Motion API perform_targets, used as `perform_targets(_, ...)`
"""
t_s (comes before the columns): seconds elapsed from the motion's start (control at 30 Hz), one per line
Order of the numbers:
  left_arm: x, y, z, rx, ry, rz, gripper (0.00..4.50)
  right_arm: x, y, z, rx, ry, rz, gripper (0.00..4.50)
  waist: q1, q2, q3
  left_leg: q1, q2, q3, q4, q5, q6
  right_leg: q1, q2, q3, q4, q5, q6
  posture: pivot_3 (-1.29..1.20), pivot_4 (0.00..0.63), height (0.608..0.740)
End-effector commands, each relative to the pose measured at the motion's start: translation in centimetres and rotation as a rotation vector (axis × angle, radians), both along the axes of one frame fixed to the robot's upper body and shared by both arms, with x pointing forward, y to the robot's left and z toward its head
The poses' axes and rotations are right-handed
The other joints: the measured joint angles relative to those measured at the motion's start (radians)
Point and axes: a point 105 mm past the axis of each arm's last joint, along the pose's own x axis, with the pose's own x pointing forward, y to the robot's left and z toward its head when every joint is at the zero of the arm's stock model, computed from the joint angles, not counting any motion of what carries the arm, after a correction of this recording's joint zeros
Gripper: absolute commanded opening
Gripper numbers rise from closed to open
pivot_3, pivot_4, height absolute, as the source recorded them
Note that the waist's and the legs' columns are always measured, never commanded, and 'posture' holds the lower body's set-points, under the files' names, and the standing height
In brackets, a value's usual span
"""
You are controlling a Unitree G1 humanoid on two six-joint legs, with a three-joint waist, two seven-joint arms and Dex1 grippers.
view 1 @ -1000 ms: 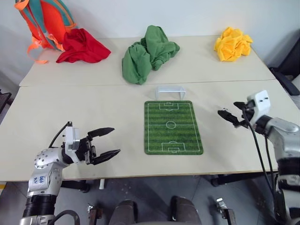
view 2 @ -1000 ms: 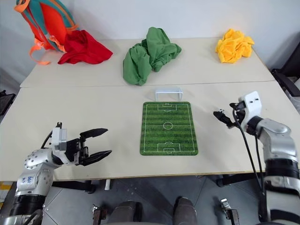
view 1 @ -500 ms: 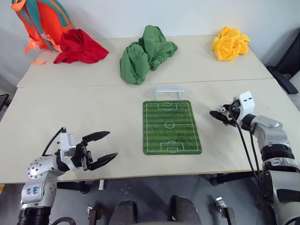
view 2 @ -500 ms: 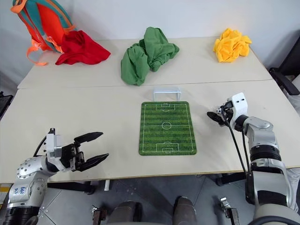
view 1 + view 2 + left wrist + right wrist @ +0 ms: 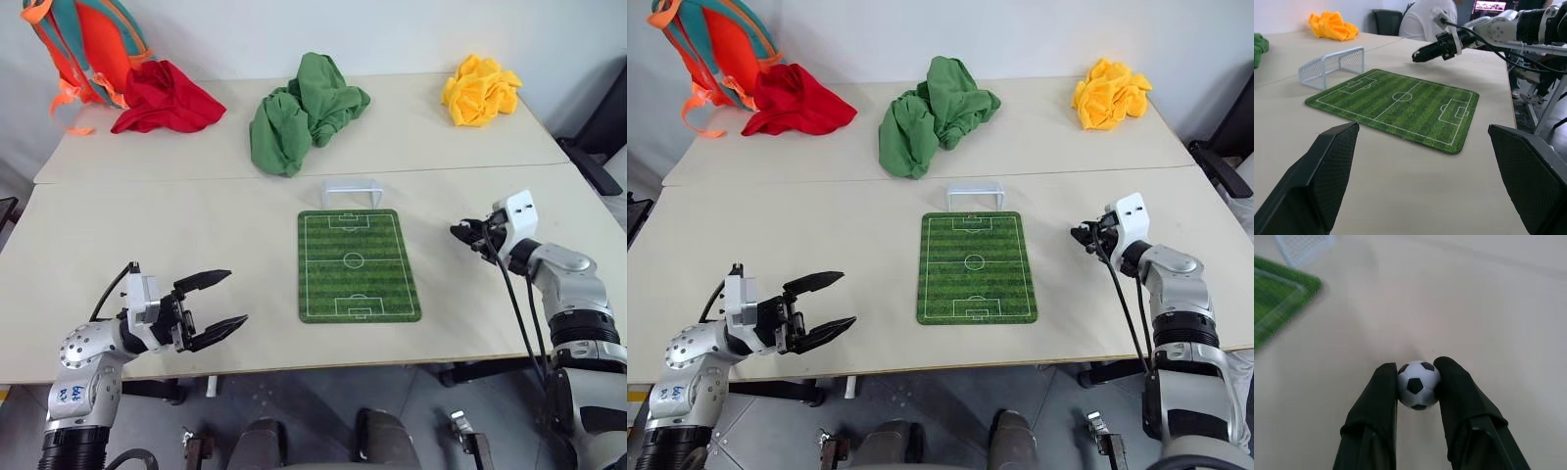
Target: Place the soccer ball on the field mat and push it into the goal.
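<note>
1. While pinched between the right gripper's (image 5: 1418, 382) fingertips, the soccer ball (image 5: 1418, 384) sits at the mat's (image 5: 358, 264) three o'clock, seemingly just off the table (image 5: 196, 235).
2. Left gripper (image 5: 220, 302): fingers spread apart, empty.
3. Goal (image 5: 352, 191): at the mat's twelve o'clock.

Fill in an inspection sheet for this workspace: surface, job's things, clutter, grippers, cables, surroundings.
Surface: two pale beige tables pushed together.
Job's things: tiny black-and-white soccer ball in right gripper; green striped field mat flat; white mesh goal at its far end.
Clutter: red cloth, green cloth, yellow cloth, orange-teal backpack.
Grippers: left gripper open, empty.
Cables: black cable along right arm.
Surroundings: seated person beyond the table.
</note>
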Motion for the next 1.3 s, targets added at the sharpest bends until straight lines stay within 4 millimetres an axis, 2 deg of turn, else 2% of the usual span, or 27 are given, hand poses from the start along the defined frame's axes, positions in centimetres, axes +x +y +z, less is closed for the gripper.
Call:
perform_targets(0.03, 0.5, -0.4, 0.1, -0.005, -0.025, -0.033, 4.5, -0.9, 3.6, 4.2, -0.034, -0.071, 0.146, 0.85, 0.0, 0.0, 0.0, 0.0, 0.0, 0.0, 0.0, 0.0, 0.0, 0.0, 0.0, 0.0, 0.0, 0.0, 0.0, 0.0, 0.15, 0.74)
perform_targets(0.13, 0.8, -0.6, 0.0, -0.002, -0.03, -0.051, 4.5, -2.5, 6.4, 4.6, -0.049, -0.038, 0.241, 0.85, 0.002, 0.0, 0.0, 0.0, 0.001, 0.0, 0.0, 0.0, -0.001, 0.0, 0.001, 0.0, 0.001, 0.0, 0.0, 0.0, 0.15, 0.74)
perform_targets(0.17, 0.8, -0.6, -0.1, 0.001, -0.03, -0.064, 4.5, -3.9, 8.8, 4.4, -0.077, -0.024, 0.339, 0.85, 0.003, 0.0, 0.0, 0.0, 0.001, 0.0, 0.0, -0.001, -0.001, 0.0, 0.001, 0.0, 0.001, 0.0, 0.0, 0.0, 0.15, 0.74)
perform_targets(0.2, 1.0, -0.7, -0.1, 0.004, -0.031, -0.074, 4.5, -5.0, 10.4, 4.3, -0.094, -0.012, 0.406, 0.85, 0.004, 0.0, 0.0, 0.0, 0.001, 0.0, 0.0, -0.001, -0.001, -0.001, 0.001, 0.0, 0.0, 0.0, 0.0, 0.0, 0.15, 0.74)
perform_targets(0.27, 0.8, -0.6, -0.4, 0.015, -0.032, -0.101, 4.5, -8.4, 14.5, 2.9, -0.153, 0.044, 0.586, 0.85, 0.006, 0.0, 0.0, 0.0, 0.002, -0.001, -0.001, -0.002, -0.002, -0.001, 0.002, -0.001, 0.0, 0.0, 0.0, 0.0, 0.15, 0.74)
perform_targets(0.37, 0.8, -0.6, -0.4, 0.021, -0.041, -0.117, 4.5, -10.9, 16.7, 1.5, -0.214, 0.096, 0.703, 0.85, 0.006, 0.0, 0.0, -0.001, 0.002, -0.001, 0.0, -0.002, -0.001, -0.001, 0.002, -0.001, -0.001, 0.0, 0.0, 0.0, 0.15, 0.74)
perform_targets(0.5, 0.8, -0.6, -0.6, 0.027, -0.042, -0.124, 4.5, -12.0, 18.0, 0.0, -0.283, 0.132, 0.791, 0.85, 0.01, -0.002, 0.001, -0.002, 0.002, 0.0, 0.004, -0.004, 0.0, -0.001, 0.002, 0.0, -0.001, 0.0, 0.0, 0.0, 0.15, 0.74)
perform_targets(0.6, 0.7, -0.8, -0.8, 0.027, -0.042, -0.122, 4.5, -11.9, 18.6, -0.7, -0.293, 0.153, 0.82, 0.85, 0.009, -0.002, 0.001, -0.002, 0.002, 0.0, 0.004, -0.004, 0.0, -0.001, 0.002, 0.0, 0.0, 0.0, 0.0, 0.0, 0.15, 0.74)
perform_targets(0.87, -0.2, -0.5, -1.0, 0.022, -0.035, -0.094, 4.5, -10.8, 18.0, -1.8, -0.308, 0.181, 0.818, 0.85, 0.004, -0.003, 0.001, -0.002, 0.003, 0.0, 0.003, -0.004, 0.0, -0.001, 0.003, 0.0, 0.0, 0.0, 0.0, 0.0, 0.15, 0.74)
perform_targets(1.07, -0.7, -0.3, -1.1, 0.018, -0.028, -0.079, 4.5, -11.5, 17.9, -3.0, -0.303, 0.222, 0.854, 0.85, 0.004, -0.003, 0.001, -0.002, 0.003, 0.0, 0.003, -0.004, 0.0, -0.001, 0.003, 0.0, 0.0, 0.0, 0.0, 0.0, 0.15, 0.74)
perform_targets(1.3, -0.5, -0.5, -1.0, 0.018, -0.032, -0.073, 4.5, -11.3, 18.2, -3.9, -0.283, 0.236, 0.848, 0.85, 0.004, -0.003, 0.001, -0.002, 0.003, 0.0, 0.003, -0.004, 0.0, -0.001, 0.003, 0.0, 0.0, 0.0, 0.0, 0.0, 0.15, 0.74)
